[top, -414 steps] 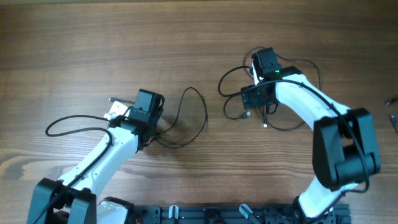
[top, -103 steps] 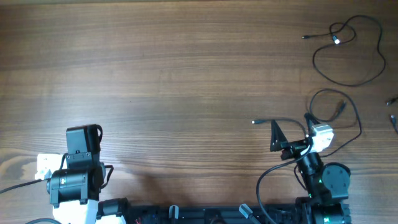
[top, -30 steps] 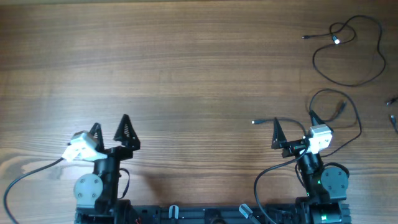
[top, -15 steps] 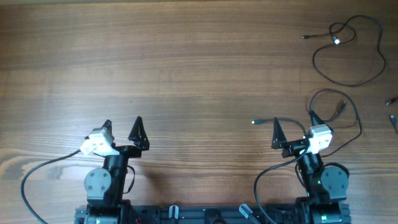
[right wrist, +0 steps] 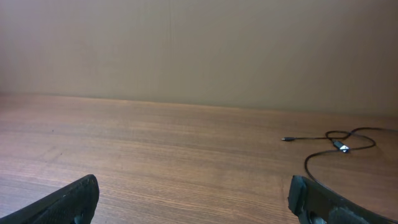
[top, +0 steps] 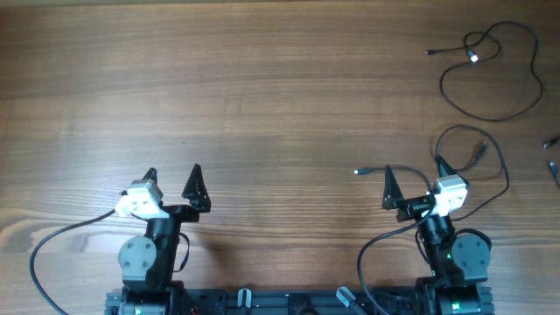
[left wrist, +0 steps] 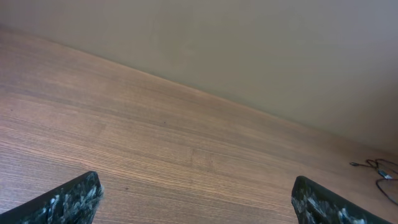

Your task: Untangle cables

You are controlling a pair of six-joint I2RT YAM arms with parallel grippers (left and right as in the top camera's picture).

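Observation:
Two thin black cables lie apart from each other at the table's right side. One cable [top: 473, 58] forms a loose loop at the far right corner; it also shows in the right wrist view as a cable [right wrist: 339, 146] and, tiny, in the left wrist view as a cable [left wrist: 379, 174]. The other cable [top: 502, 162] loops close around my right gripper [top: 413, 166], which is open and holds nothing. My left gripper [top: 172, 172] is pulled back at the near left, open and empty. Only bare wood lies between the left gripper's [left wrist: 196, 186] jaws, and a cable shows between the right gripper's [right wrist: 193, 186] jaws.
Thick black arm cables curve by the left base [top: 35, 258] and the right base [top: 363, 258]. Small dark objects [top: 551, 142] peek in at the right edge. A plain wall [right wrist: 199, 43] rises behind the table's far edge.
Over the last second the left arm turned and shifted slightly right, then stopped. The right arm stayed still. Long before, both arms reached over cables near the table's middle.

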